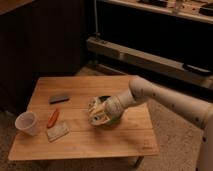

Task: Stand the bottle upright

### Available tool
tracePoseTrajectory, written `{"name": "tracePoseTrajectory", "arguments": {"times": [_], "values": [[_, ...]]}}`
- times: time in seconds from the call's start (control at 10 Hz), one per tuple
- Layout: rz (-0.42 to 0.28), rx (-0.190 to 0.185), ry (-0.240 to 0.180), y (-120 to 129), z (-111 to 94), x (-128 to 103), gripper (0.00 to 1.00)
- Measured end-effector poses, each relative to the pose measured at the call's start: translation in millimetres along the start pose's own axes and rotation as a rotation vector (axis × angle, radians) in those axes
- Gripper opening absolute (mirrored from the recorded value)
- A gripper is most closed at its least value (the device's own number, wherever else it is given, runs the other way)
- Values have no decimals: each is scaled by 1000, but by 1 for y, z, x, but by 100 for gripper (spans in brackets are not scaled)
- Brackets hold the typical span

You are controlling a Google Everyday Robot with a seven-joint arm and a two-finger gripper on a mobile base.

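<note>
My gripper (97,115) is low over the middle of the wooden table (125,140), at the end of the white arm that reaches in from the right. A small pale bottle with yellowish-cream marks (95,119) is right at the gripper's tip, merged with it in the camera view. I cannot tell whether the bottle is upright or tilted, or whether it touches the table. The green bowl (114,118) sits just behind and to the right of the gripper, partly hidden by it.
A white translucent cup (26,123) stands at the table's left edge. An orange-red item (53,118) and a pale flat packet (58,132) lie left of the gripper. A dark flat object (59,99) lies farther back. Dark cabinets and a shelf stand behind.
</note>
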Motion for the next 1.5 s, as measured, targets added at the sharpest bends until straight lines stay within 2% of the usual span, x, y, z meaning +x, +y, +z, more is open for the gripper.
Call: {"name": "tracePoseTrajectory", "arguments": {"times": [0.2,0.3,0.4,0.6,0.8,1.0,1.1,1.2,1.4,1.5], "values": [[53,-179,39,10,-6,-12,1],[71,-217,53,19,-11,-13,1],[81,-220,56,24,-13,-12,1],[98,-212,64,51,-25,-3,1],[155,-182,107,74,-30,-4,1],[263,-118,149,91,-28,-23,1],[296,-88,159,101,-28,-31,1],[336,-63,139,117,-36,-41,1],[378,-50,90,130,-54,-46,1],[405,-34,94,132,-53,-49,1]]}}
